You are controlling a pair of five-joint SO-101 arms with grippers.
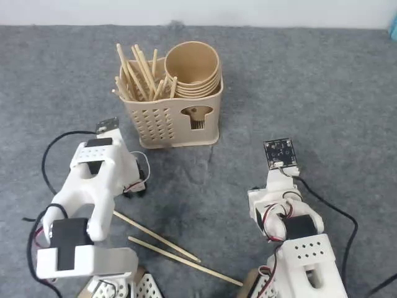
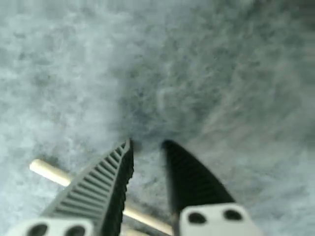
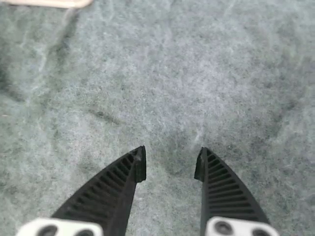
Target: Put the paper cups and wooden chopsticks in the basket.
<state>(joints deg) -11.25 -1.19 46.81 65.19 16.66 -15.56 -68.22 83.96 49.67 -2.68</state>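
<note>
A beige perforated basket [image 1: 167, 121] stands at the back middle of the grey carpet. It holds a stack of paper cups [image 1: 192, 65] and several wooden chopsticks [image 1: 138, 74]. Two loose chopsticks lie on the carpet at the front, one [image 1: 158, 237] just beside the left arm [image 1: 93, 180], the other [image 1: 186, 261] closer to the front edge. My left gripper [image 2: 147, 145] is nearly closed and low over the carpet, with a chopstick [image 2: 47, 169] lying under its fingers. My right gripper [image 3: 171, 156] is open above bare carpet and holds nothing.
The right arm [image 1: 291, 223] stands at the front right, its cable [image 1: 338, 214] trailing to the right. A black cable [image 1: 53, 155] loops left of the left arm. An edge of the basket [image 3: 44, 2] shows in the right wrist view.
</note>
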